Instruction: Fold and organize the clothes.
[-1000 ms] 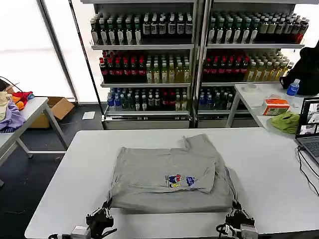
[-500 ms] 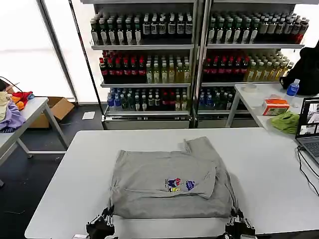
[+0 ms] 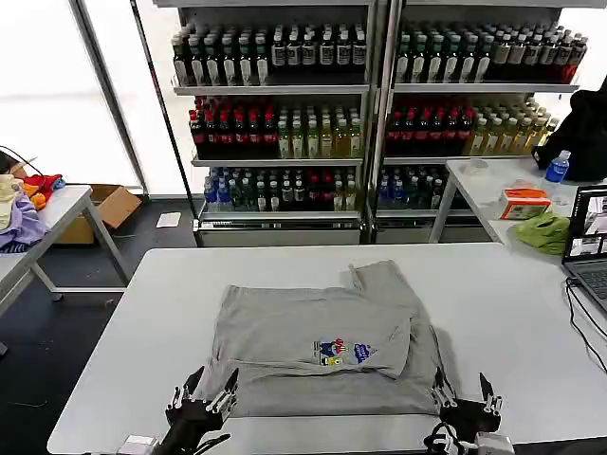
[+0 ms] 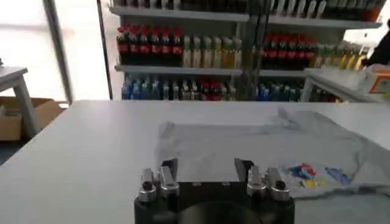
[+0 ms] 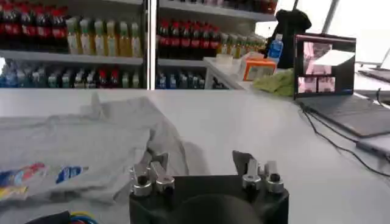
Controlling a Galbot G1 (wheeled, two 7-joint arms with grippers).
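Although the grey shirt (image 3: 327, 351) already lies folded into a rough rectangle in the middle of the white bench (image 3: 512, 313), with its small multicoloured print (image 3: 343, 353) facing up, the fold is not tidy: a spare flap of cloth sticks out past the far edge, and the right side bulges in loose layers. Both grippers sit at the near hem, apart from the cloth, the left gripper (image 3: 201, 396) by the near left corner and the right gripper (image 3: 465, 393) by the near right corner, each with its fingers spread and holding nothing. The likely trouble is an uneven pick-up: if one gripper pinches only the top layer while the other takes the whole stack, the fold would peel open or skew as it is lifted. The loose right-hand layers could slide off sideways too. Since the hem lies close to the front edge of the bench, a pull toward the robot could drag the shirt over it
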